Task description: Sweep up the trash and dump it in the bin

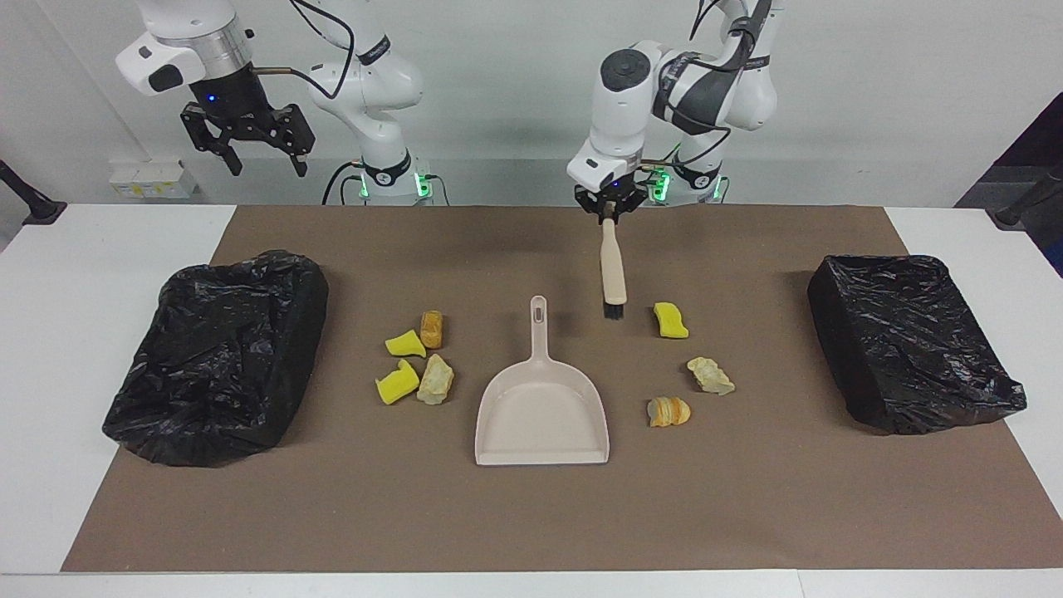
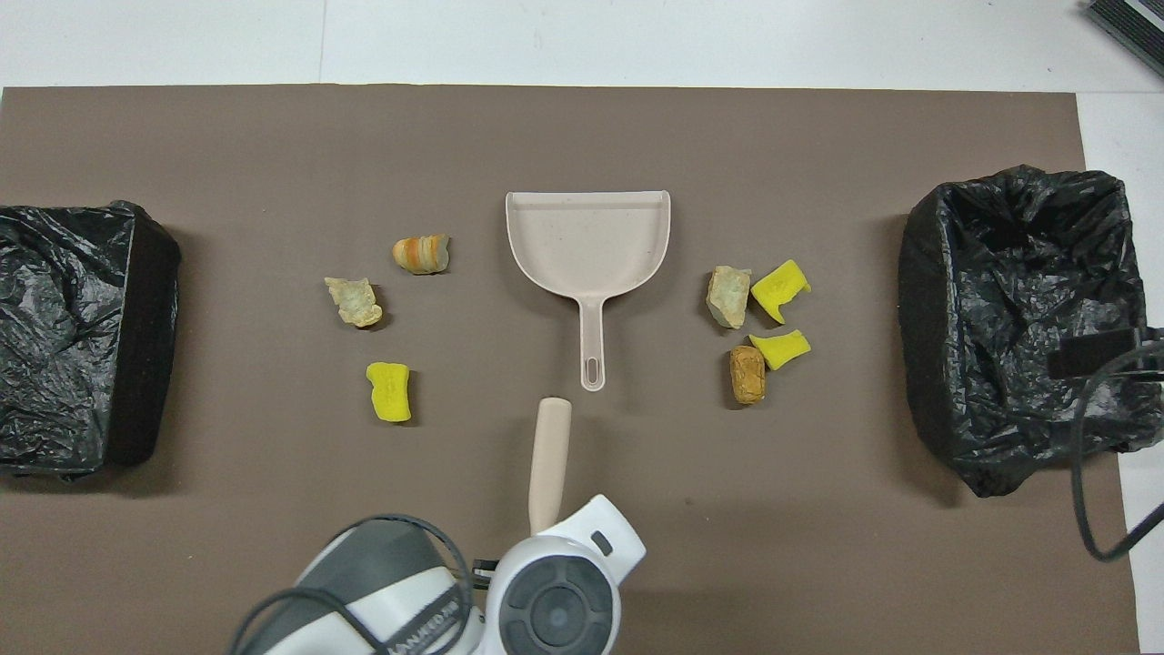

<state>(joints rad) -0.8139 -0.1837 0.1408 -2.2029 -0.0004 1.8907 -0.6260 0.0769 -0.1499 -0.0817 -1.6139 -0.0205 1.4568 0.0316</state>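
The left gripper (image 1: 609, 209) is clamped on a beige brush (image 1: 613, 270) (bristles down) near the beige dustpan (image 1: 541, 415) handle. Seven trash pieces (image 1: 419, 359) lie beside the dustpan, at either side. The right gripper (image 1: 247, 141) waits, jaws wide, above the bin (image 1: 217, 355).

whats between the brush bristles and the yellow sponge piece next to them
Nothing: bare brown mat separates the brush, held by the left pincer, from the yellow sponge piece. The facing view shows this best.
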